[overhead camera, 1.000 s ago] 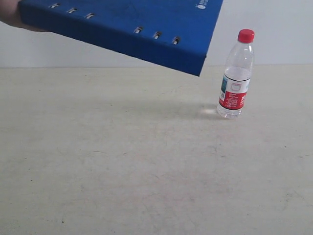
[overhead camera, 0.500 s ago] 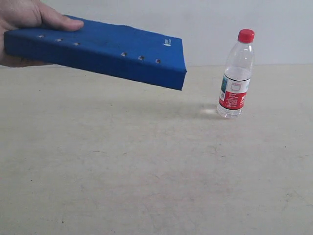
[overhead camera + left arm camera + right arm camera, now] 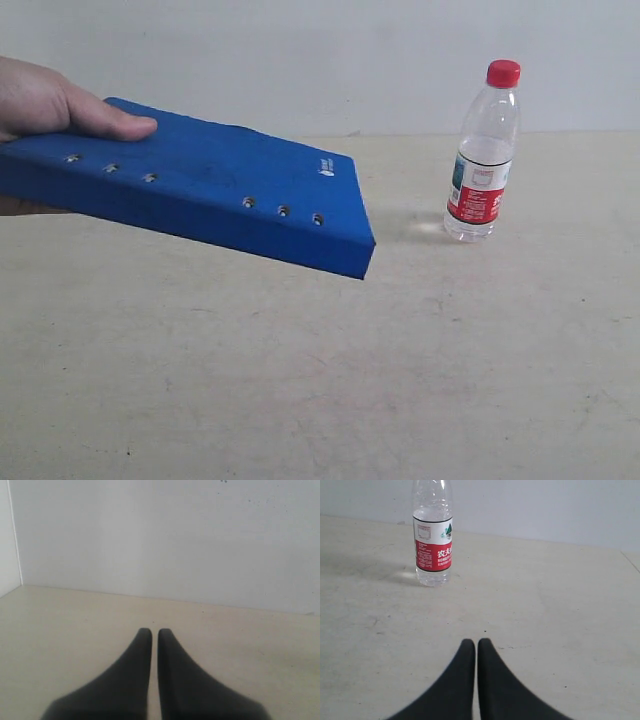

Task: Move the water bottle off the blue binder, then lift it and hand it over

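Standing upright on the table (image 3: 400,350), the bottle (image 3: 483,160) (image 3: 433,540) is seen well ahead of the R gripper (image 3: 471,642), whose jaws are drawn near-closed, nothing held. L gripper (image 3: 150,632) jaws are likewise narrow. Binder (image 3: 200,195) is held tilted above the table by a hand (image 3: 50,105), apart from bottle.

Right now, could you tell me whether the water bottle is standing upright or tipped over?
Upright: the water bottle stands on its base on the table, red cap on top, clear of the blue binder.
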Controlling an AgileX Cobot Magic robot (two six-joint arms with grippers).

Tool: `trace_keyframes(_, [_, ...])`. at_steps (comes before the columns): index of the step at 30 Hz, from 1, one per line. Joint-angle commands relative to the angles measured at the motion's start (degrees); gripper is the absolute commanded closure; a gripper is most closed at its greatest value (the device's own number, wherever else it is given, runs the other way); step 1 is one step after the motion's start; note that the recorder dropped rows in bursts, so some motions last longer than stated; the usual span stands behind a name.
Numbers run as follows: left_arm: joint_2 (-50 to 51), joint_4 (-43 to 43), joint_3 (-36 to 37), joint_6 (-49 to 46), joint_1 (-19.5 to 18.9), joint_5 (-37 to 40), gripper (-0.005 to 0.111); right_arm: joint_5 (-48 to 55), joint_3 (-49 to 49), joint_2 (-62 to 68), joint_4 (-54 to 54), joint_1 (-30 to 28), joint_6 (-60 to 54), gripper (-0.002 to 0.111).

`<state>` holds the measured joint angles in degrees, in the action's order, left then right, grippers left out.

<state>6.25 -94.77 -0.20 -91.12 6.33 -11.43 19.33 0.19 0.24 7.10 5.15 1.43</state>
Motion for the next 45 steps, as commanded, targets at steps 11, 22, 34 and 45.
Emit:
trace_keyframes(11, [-3.12, 0.28, -0.01, 0.51, 0.01, 12.68, 0.102, -0.57, -0.19, -0.24, 0.32, 0.05, -0.22, 0.109])
trace_keyframes(22, [-6.25, 92.56, -2.76, 104.04, -0.10, 18.08, 0.102, -0.68, -0.19, -0.24, 0.32, 0.05, -0.24, 0.109])
trace_keyframes(34, [-6.25, 116.64, 0.20, 116.61, 0.14, 33.63, 0.102, -0.68, -0.19, -0.24, 0.32, 0.05, -0.05, 0.109])
trace_keyframes(45, [-6.25, 91.14, 0.20, 81.26, -3.86, 32.31, 0.102, -0.68, -0.19, -0.24, 0.32, 0.05, -0.05, 0.109])
